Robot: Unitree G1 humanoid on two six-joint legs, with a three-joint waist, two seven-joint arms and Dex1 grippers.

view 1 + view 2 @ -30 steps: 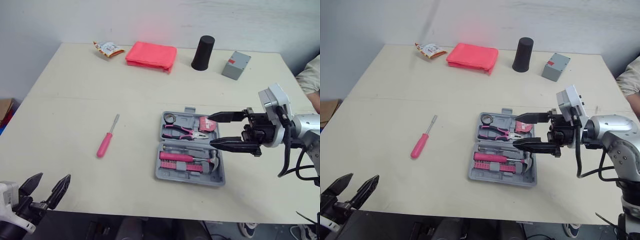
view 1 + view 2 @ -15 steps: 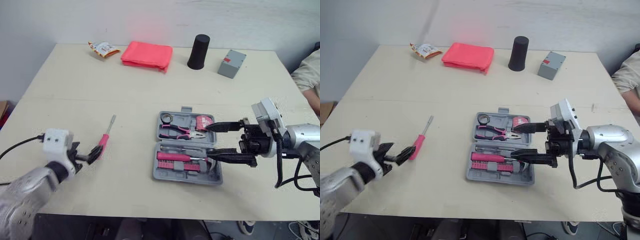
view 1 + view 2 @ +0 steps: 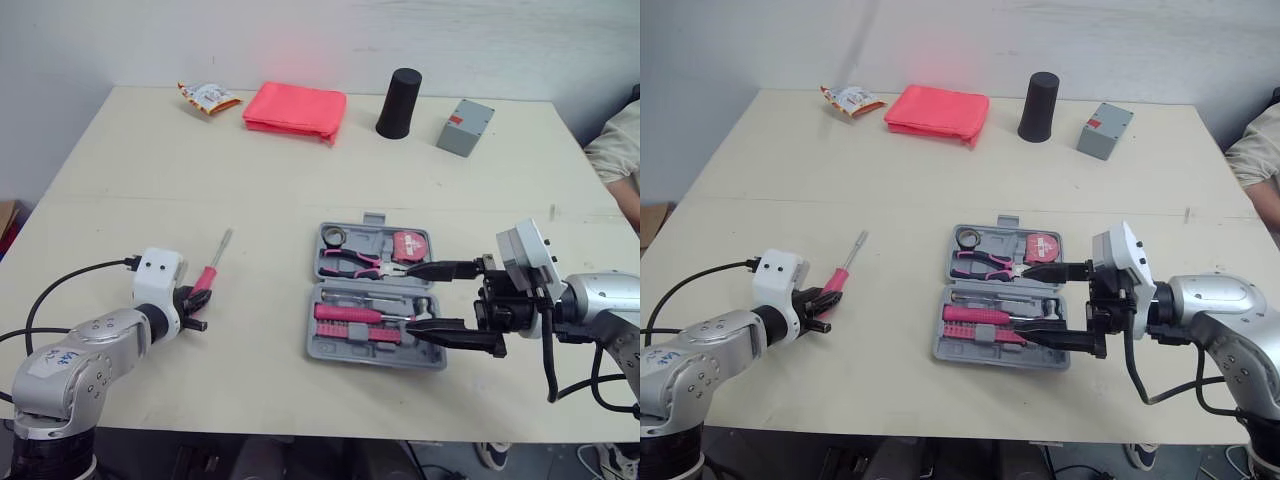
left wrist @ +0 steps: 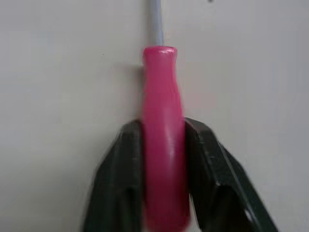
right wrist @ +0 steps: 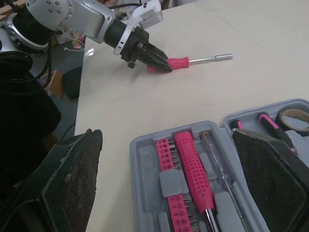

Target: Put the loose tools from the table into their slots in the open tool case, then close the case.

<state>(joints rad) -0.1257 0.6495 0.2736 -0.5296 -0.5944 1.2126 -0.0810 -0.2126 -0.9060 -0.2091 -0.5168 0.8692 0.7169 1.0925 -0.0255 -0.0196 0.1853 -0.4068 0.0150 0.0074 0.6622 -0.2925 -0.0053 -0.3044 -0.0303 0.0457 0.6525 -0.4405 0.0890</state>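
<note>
L claw clamped on pink handle of screwdriver. Screwdriver lies on desk, well left of open tool case. R claw spread wide over case's right part, holding nothing.

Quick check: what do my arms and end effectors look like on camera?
Left arm and right arm: rounded silver-grey shells, black wrists, a white boxy module each, black cables looping off. The left forearm carries a white handwritten label. Left end effector and right end effector each have two tapered black fingers.
</note>
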